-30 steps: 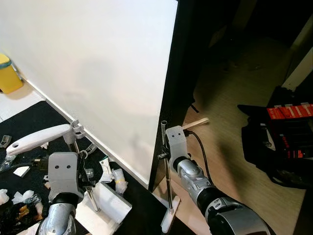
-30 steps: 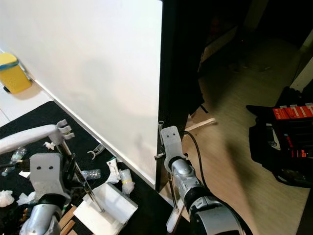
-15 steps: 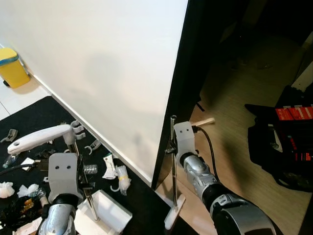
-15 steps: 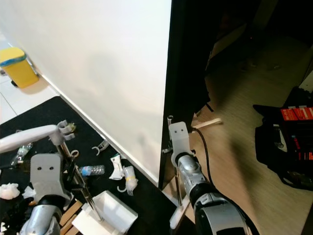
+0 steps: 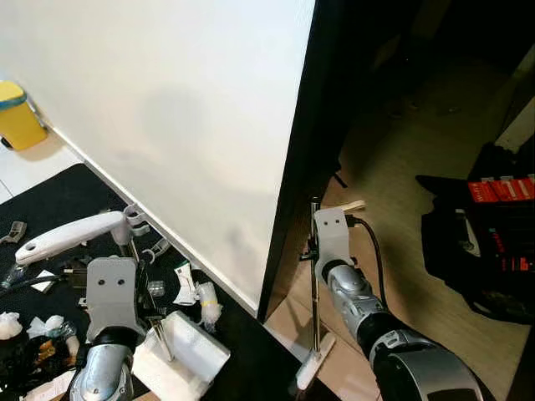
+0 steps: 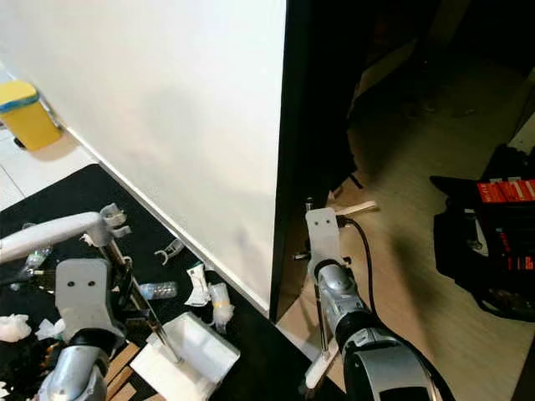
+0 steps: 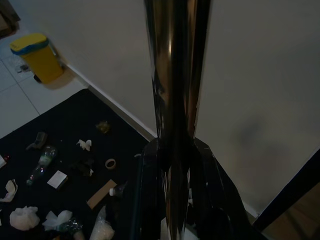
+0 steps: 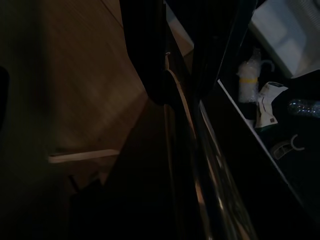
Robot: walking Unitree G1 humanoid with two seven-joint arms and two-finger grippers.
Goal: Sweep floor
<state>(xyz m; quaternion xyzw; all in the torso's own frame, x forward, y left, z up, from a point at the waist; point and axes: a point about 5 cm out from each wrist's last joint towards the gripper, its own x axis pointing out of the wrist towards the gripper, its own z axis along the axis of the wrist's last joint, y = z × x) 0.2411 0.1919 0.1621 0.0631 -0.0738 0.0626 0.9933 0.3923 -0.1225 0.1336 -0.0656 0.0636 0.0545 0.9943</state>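
While the head camera drifted slightly, wall (image 5: 167, 100): a white panel ended in a dark edge straight ahead.
Wood floor (image 5: 393, 209): it lay to the right of that edge and looked bare of rubbish.
Mat (image 5: 50, 200): it was black and lay left of the edge along the wall's foot, where the sweeping was needed.
Bag (image 5: 485, 242): it was black with red labels and sat well off to the right.
Bin (image 5: 17, 117): it was yellow and stood by the wall, far left.
Dustpan (image 5: 188, 355): it was white and sat on the mat just beside the nearest scraps, its pole pinched in the left gripper (image 7: 175, 165).
Broom (image 5: 314, 317): its head rested on the wood floor, and its pole was clamped by the right gripper (image 5: 316, 251).
Litter (image 5: 196, 296): wrappers, a bottle and tissue lay scattered over the mat.
Change: over the last half second the broom had slid further right from the dark edge, and the dustpan had tipped nearer the scraps.
Meaning: the broom seemingly sat on the wrong side, so no sweeping was yet under way.
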